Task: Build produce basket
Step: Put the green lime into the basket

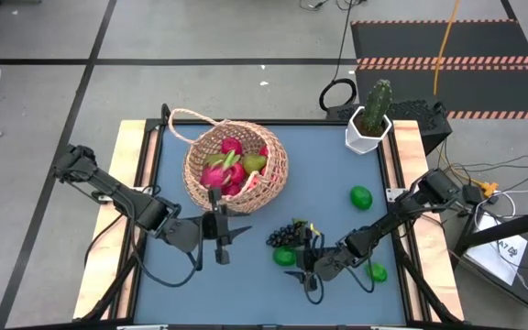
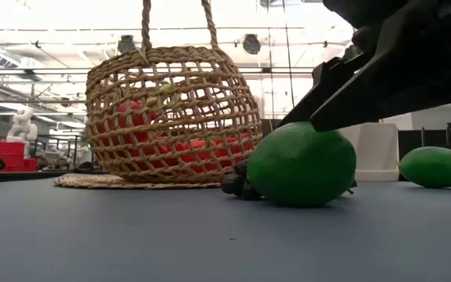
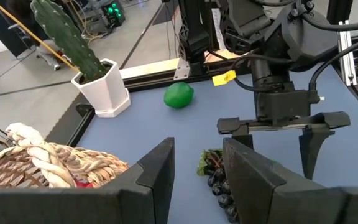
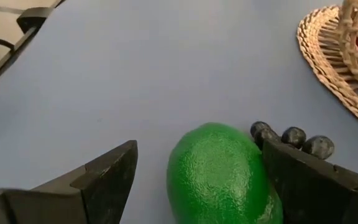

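Observation:
The woven basket [image 1: 236,165] stands at the table's far middle with red, pink and yellow-green fruits inside. A green lime [image 4: 219,174] lies on the table in front of it, right beside a dark grape bunch [image 1: 287,236]. My right gripper [image 4: 197,146] is open, slanting down, one finger on either side of this lime. My left gripper [image 1: 218,229] hovers open near the basket's front, with nothing between its fingers [image 3: 160,174]. My right gripper straddles the lime, which rests on the table. The finger [image 4: 303,177] on the grape side lies right against the lime's flank [image 4: 253,168]; I cannot tell whether it touches. The other finger [image 4: 110,177] stands clear of it.
A second lime [image 1: 362,197] lies toward the right, and a third [image 1: 377,272] near the front right. A cactus in a white pot [image 1: 371,119] stands at the far right corner. Bare blue table lies at the front left.

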Motion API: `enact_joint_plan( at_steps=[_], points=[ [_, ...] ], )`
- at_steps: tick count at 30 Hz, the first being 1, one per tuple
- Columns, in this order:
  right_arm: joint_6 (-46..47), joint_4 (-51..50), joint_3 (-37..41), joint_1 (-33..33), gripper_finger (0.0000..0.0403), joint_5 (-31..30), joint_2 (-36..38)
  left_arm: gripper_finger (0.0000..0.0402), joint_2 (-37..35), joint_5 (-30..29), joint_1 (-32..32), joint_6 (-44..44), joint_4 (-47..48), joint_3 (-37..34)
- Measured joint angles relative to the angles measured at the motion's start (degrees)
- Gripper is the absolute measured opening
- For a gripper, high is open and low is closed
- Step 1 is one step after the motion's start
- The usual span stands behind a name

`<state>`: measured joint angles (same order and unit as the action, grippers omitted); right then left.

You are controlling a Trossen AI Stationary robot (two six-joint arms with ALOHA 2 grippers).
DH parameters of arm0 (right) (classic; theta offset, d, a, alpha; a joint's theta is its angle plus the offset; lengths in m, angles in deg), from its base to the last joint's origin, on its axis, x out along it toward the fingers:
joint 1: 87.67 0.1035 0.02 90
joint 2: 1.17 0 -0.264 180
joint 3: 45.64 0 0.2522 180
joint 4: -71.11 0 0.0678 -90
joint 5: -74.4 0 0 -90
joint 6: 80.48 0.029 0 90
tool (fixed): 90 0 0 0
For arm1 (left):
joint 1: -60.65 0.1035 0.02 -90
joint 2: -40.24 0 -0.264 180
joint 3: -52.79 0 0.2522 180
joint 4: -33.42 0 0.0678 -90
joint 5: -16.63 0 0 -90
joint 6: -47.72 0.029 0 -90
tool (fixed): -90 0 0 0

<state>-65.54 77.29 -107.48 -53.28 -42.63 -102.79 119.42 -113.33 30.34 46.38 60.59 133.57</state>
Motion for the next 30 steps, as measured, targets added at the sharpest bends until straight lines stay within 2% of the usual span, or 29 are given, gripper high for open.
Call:
enact_joint_plan(
  at_steps=[7, 18, 30],
  points=[
    [-2.8, 3.3, 0.1, 0.6, 0.0340, 0.3, 0.0, 0.0138, 0.0, 0.0, 0.0, 0.1, 0.8, 0.0],
    [0.5, -3.6, 0.2, -1.4, 0.0390, -0.9, 2.9, 0.0138, 0.0, 0.0, 0.0, 0.1, 0.5, 0.0],
    [-2.4, -3.4, 0.9, -2.3, 0.0394, 5.5, 1.7, 0.0138, 0.0, 0.0, 0.3, -0.3, 0.0, 0.0]
  ],
)
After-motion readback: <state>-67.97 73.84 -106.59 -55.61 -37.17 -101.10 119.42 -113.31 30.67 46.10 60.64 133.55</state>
